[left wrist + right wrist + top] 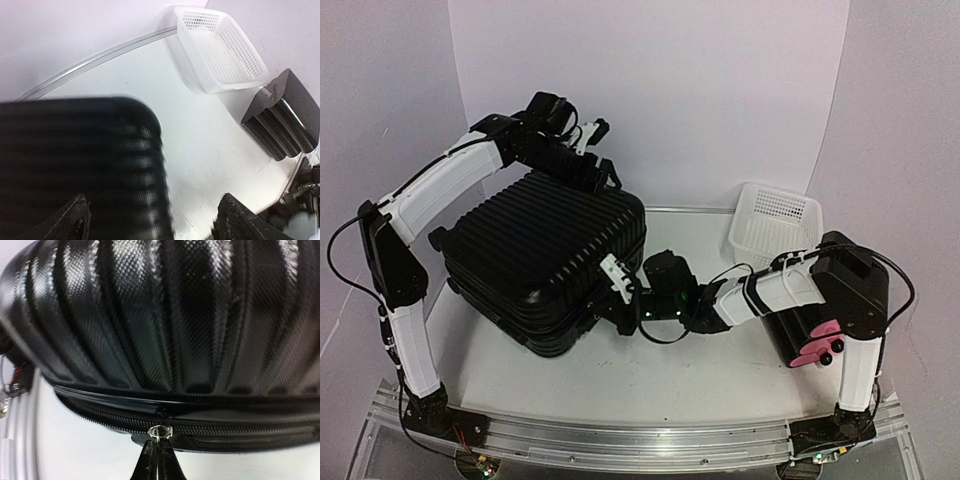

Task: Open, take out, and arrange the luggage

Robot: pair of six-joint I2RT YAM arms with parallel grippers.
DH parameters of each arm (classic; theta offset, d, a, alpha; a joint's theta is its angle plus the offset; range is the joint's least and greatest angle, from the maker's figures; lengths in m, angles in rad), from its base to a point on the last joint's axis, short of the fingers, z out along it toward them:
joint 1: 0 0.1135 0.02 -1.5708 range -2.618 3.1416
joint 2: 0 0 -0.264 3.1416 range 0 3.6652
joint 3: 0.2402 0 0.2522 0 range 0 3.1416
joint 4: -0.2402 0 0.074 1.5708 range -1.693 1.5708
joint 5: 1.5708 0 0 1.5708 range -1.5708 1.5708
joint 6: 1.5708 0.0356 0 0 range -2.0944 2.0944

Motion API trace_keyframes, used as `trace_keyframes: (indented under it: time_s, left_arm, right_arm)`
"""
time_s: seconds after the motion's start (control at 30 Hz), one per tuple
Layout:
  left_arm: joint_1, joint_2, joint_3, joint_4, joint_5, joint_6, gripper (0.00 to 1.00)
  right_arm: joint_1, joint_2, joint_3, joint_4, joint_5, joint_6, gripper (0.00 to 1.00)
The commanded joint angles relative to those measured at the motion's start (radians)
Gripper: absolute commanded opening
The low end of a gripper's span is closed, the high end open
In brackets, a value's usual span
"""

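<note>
Beside the luggage [165,330], right jaws pinch its zipper pull [160,431].

**Black hard-shell case lies shut on its broad side**

The luggage [545,255] is a large black suitcase whose hard shell is ribbed with parallel grooves and has a fine woven texture up close. It lies flat on the white table [720,375], left of centre and turned at a slant to the table's edges. The two shell halves are together. The zipper [100,416] runs closed along the seam on the near side (a small pale pull sits on it), with the rounded corners curving away at either end.
</note>
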Motion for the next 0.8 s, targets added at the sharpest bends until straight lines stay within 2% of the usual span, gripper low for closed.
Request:
trace_keyframes:
  time_s: [0.0, 0.13, 0.2, 0.43, 0.57, 0.77]
  left_arm:
    - [-0.041, 0.08, 0.075, -0.015, -0.09, 0.083, 0.88]
    - [-0.046, 0.154, 0.163, -0.018, -0.193, 0.219, 0.9]
    - [-0.046, 0.194, 0.224, -0.015, -0.192, 0.254, 0.91]
    - [-0.05, 0.393, 0.449, -0.01, 0.007, 0.272, 0.93]
    - [-0.049, 0.446, 0.448, -0.001, 0.036, 0.271, 0.96]
    - [-0.05, 0.446, 0.359, -0.004, 0.021, 0.335, 0.95]
  right_arm:
    - [0.056, -0.05, 0.01, 0.207, 0.016, 0.086, 0.0]
    - [0.057, -0.026, 0.004, 0.221, 0.027, 0.119, 0.0]
    - [0.056, -0.025, 0.003, 0.221, 0.026, 0.126, 0.0]
    - [0.077, -0.027, -0.011, 0.195, 0.073, 0.106, 0.0]
    - [0.082, -0.04, -0.036, 0.172, 0.118, 0.096, 0.0]
    - [0.08, -0.077, -0.087, 0.148, 0.234, 0.044, 0.0]
